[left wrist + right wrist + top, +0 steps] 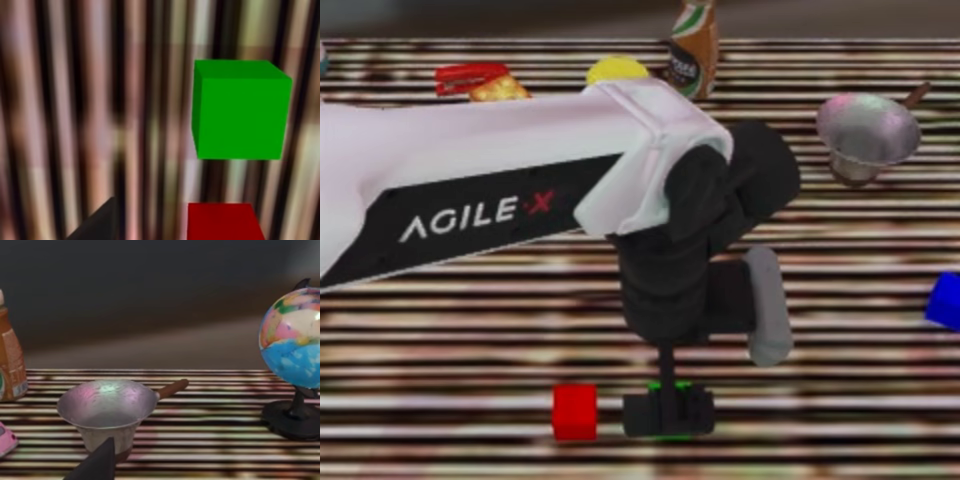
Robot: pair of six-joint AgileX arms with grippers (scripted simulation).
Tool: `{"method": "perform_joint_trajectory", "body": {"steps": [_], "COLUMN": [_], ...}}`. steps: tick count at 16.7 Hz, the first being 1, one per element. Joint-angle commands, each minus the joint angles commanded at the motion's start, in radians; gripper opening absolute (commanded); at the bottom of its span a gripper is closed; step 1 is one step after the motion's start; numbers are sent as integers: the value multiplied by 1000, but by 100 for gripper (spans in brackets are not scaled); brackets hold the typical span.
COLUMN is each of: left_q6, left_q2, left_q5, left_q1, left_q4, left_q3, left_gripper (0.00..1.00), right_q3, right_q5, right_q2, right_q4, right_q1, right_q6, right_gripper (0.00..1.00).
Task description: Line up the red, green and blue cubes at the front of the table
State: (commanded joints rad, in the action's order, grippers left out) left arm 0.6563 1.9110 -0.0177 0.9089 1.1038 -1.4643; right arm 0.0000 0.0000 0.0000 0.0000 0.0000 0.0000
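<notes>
Near the table's [440,340] front edge, the red cube [575,411] sits left of centre. Just to its right, my left gripper [668,412] hangs over the green cube [670,385], and only thin green edges show around it. In the left wrist view the green cube [242,110] rests on the stripes beside the red cube [225,222]. One dark fingertip [95,225] stands apart from both, so the gripper is open. The blue cube [946,300] lies at the right edge, farther back. My right gripper [142,476] is parked out of the top view, open.
A metal pan [868,135] [107,410] stands at the back right. A brown bottle [692,45], a yellow object [617,68], a red stapler [470,75] and a cake square [500,92] line the back. A globe [295,350] and a pink toy car [5,440] show in the right wrist view.
</notes>
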Motion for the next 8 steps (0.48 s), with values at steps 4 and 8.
{"method": "perform_joint_trajectory", "body": {"steps": [4, 8], "left_q6": [-25, -103], "left_q2": [-62, -292], "left_q5": [4, 13], "left_q1": [-40, -166], "left_q4": [-36, -164], "left_q3": [58, 250], "left_gripper": [100, 100], "right_q3": [57, 243], "right_q5": [-2, -3], "right_q2": [58, 275], "right_q4": [-41, -180], "right_q1": [6, 19], "right_q6": [-43, -184], "right_gripper": [100, 100]}}
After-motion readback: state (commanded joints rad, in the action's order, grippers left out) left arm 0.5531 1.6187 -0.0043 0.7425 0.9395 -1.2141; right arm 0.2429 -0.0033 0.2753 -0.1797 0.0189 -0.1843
